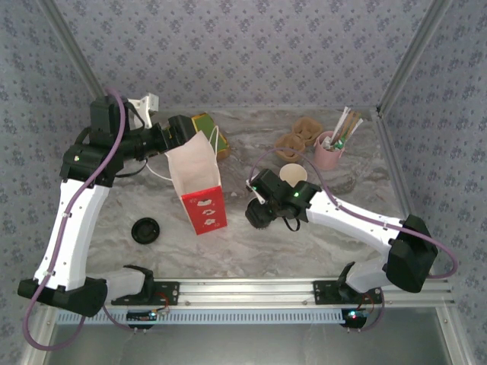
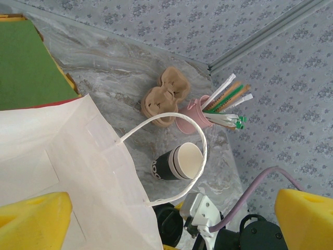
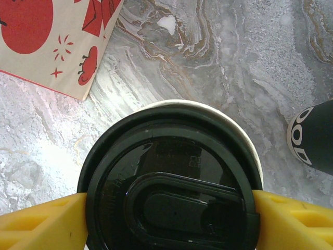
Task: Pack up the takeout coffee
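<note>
The takeout coffee (image 3: 171, 177) stands clasped between the right gripper (image 3: 169, 211)'s fingers.

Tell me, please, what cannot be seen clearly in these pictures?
- Bag, its bottom: top view, hidden by its own walls.
- Lidded cup, sides and base: right wrist view, covered by its black lid, so it is unclear whether it is lifted or standing.
- Other cup, its lettering: right wrist view, cut off by the right edge.
- Sticks in the pink cup: top view, too small to count.
</note>
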You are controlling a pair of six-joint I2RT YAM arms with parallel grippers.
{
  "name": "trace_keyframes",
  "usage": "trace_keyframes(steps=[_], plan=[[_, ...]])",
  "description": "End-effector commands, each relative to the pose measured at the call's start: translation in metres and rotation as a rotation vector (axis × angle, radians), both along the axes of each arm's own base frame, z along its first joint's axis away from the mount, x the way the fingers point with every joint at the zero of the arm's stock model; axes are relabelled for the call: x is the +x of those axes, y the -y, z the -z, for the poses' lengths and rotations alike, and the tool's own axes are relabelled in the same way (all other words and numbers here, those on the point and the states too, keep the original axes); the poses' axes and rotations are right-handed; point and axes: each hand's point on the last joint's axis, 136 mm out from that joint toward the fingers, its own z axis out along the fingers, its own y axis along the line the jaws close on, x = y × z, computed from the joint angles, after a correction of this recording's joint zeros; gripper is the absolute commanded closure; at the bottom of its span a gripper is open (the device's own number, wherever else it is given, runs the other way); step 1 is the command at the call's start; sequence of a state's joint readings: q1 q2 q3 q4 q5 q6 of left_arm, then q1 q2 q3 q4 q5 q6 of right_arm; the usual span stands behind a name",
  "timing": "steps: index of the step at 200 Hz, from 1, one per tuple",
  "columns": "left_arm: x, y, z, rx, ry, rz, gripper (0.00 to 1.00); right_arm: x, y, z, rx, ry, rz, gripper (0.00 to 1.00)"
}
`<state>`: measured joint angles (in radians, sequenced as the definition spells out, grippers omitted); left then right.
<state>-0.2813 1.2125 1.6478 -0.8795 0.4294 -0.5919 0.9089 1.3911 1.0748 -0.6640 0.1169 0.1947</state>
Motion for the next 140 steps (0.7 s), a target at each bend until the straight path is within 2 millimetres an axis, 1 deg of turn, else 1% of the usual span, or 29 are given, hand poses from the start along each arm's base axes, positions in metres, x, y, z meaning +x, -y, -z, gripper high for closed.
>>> trace_keyframes(steps=[1, 80, 140], plan=[[-0.002, 0.001, -0.002, -0.007, 0.008, 0.007, 0.00, -0.006, 0.006, 0.010, -0.023, -0.030, 0.016, 0.20], [-0.001, 0.002, -0.003, -0.012, 0.010, 0.011, 0.00, -0.002, 0.003, -0.004, -0.009, -0.003, 0.016, 0.12], [-0.001, 0.004, -0.004, -0.019, 0.009, 0.018, 0.00, -0.001, 0.000, -0.014, 0.006, 0.009, 0.012, 0.08]])
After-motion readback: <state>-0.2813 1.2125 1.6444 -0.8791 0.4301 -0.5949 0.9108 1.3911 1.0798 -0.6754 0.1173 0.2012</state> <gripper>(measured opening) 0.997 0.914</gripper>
